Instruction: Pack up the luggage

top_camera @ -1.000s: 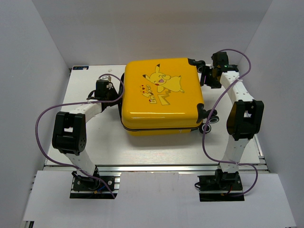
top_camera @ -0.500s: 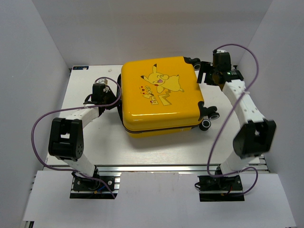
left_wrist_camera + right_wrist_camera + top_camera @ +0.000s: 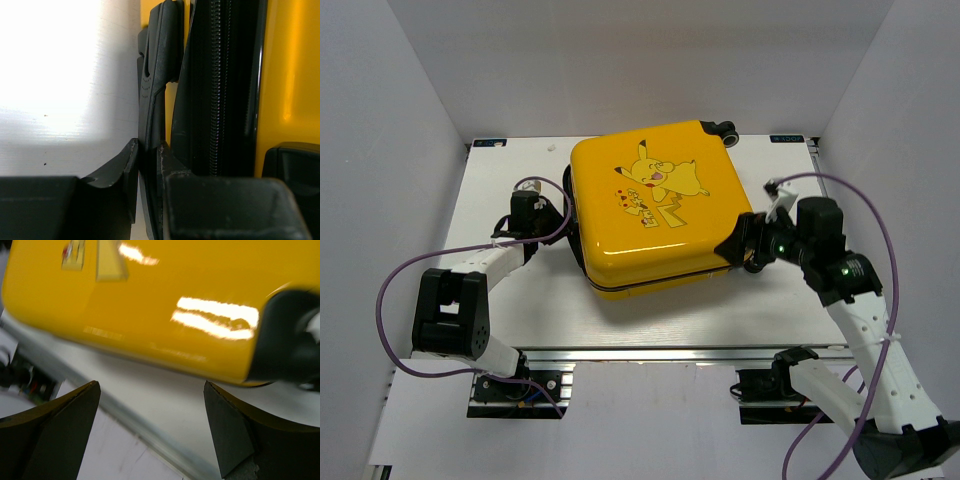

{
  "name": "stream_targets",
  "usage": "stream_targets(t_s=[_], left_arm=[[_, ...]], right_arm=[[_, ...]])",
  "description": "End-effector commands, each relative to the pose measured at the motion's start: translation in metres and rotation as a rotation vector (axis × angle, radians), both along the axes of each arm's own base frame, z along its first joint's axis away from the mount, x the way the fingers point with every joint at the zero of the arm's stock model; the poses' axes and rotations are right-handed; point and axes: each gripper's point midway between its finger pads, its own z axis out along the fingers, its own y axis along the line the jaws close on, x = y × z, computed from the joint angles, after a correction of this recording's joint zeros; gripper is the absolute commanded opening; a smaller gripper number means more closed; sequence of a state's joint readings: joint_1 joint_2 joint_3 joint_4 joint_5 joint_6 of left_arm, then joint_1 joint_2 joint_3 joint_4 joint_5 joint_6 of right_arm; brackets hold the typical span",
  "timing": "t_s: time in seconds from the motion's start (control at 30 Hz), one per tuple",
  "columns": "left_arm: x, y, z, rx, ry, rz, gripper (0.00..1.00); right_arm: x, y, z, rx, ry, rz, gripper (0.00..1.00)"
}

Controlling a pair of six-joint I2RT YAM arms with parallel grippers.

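The luggage point(image 3: 655, 205), a closed yellow hard-shell suitcase with a Pikachu cartoon, lies flat and turned askew on the white table point(image 3: 650, 320). My left gripper point(image 3: 558, 218) is at its left side, shut on the black side handle point(image 3: 155, 75). In the left wrist view the gripper point(image 3: 147, 165) clamps that handle beside the zipper point(image 3: 216, 90). My right gripper point(image 3: 738, 245) is open and empty at the suitcase's near right corner. In the right wrist view the gripper point(image 3: 150, 390) sits just below the yellow shell point(image 3: 175, 285), next to a black wheel housing point(image 3: 285, 335).
White walls enclose the table at the left, back and right. A metal rail point(image 3: 650, 352) runs along the table's front edge. One black wheel point(image 3: 725, 129) shows at the suitcase's far right corner.
My right arm has swung from the suitcase's far right corner to its near right corner. The suitcase has turned and shifted a little to the left. The left gripper keeps hold of the handle.
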State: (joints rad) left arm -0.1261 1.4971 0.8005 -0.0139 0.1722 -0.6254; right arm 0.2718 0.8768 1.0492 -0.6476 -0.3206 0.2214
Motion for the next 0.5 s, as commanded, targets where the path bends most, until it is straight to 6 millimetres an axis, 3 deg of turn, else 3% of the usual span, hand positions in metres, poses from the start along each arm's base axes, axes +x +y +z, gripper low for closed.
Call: stream_targets(t_s=[0.0,0.07,0.17,0.2,0.3,0.4,0.47], left_arm=[[0.010,-0.004,0.040,-0.059,-0.125,0.005,0.00],[0.013,0.001,0.041,-0.051,-0.120,0.019,0.00],[0.014,0.004,0.040,-0.033,-0.109,0.030,0.00],[0.015,0.006,0.039,-0.026,-0.109,0.040,0.00],[0.016,0.008,0.041,-0.018,-0.111,0.051,0.00],[0.017,0.010,0.037,-0.011,-0.100,0.060,0.00],[0.016,0.008,0.033,-0.013,-0.093,0.048,0.00]], right_arm=[[-0.057,0.029,-0.013,0.084,0.072,0.248,0.89],[-0.071,0.032,-0.023,0.096,0.095,0.281,0.87],[-0.078,0.037,-0.064,0.073,0.214,0.284,0.87],[-0.079,0.035,-0.088,0.033,0.258,0.260,0.87],[-0.070,0.035,-0.116,-0.034,0.278,0.207,0.89],[-0.042,0.030,-0.120,-0.080,0.161,0.085,0.89],[-0.036,0.032,-0.136,-0.085,0.119,0.056,0.89]])
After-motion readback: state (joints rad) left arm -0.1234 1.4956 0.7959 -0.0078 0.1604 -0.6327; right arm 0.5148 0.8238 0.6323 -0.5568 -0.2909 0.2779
